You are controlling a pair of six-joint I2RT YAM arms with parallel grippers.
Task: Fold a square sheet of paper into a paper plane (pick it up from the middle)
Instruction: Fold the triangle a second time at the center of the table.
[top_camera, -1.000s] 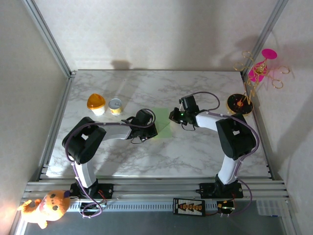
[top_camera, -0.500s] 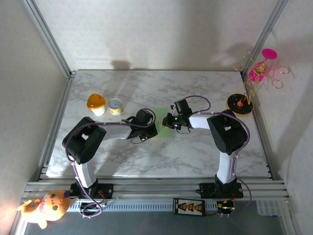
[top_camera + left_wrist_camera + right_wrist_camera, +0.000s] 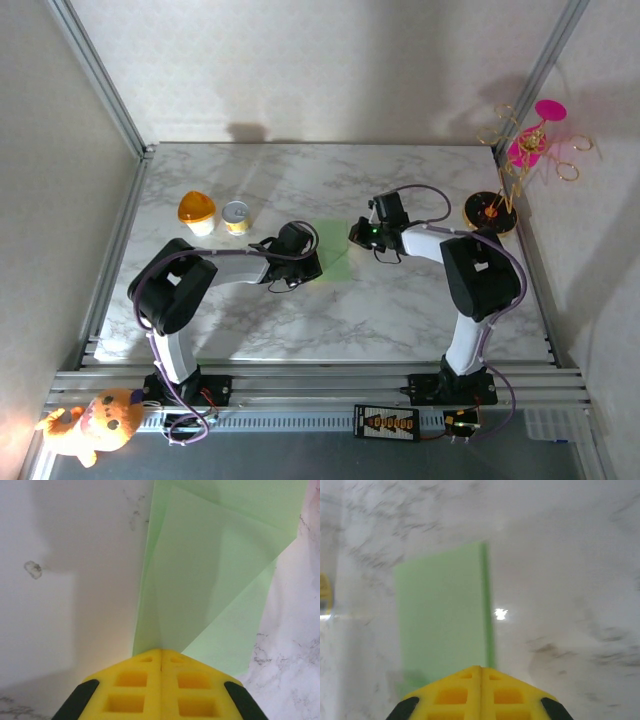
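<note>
Cup and tin stand at the table's left; left tool is clenched empty, tip on the partly folded green paper lying mid-table; right tool, likewise clenched empty, sits over the paper's right edge.

The left arm and right arm bend inward, wrists low; the left gripper and right gripper face each other, both jaws closed tight
</note>
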